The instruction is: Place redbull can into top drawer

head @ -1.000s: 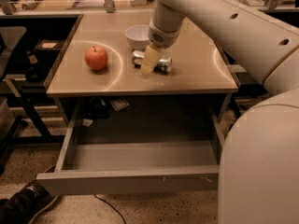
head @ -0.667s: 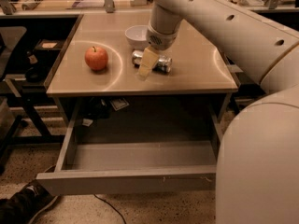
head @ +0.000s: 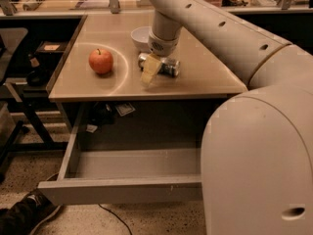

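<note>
The robot's pale arm [head: 215,28] reaches in from the right across the bench [head: 205,80], and its bulky body [head: 259,170] blocks my view of the right end of whatever lies below. Under the bench the top drawer [head: 122,190] stands pulled well out. The stretch of its floor I can see holds a few small things at the back left.

The white bowl [head: 141,35] sits at the back of the bench, just behind the tool, and from here I cannot see into it. The apple [head: 100,61] stands well off to the left.

The redbull can [head: 168,66] lies on its side on the bench in front of the bowl, not yet in the drawer. The tool [head: 154,68] is down at the can's left half; it has not clamped the can but merely sits about it.

I take the step in hand to be the grasp. A round, shiny can on its side will likely roll or slip, so the grip should fall square across its middle. Then it wants a straight lift clear of the bowl, a carry forward past the bench edge, and a release low inside the drawer.
</note>
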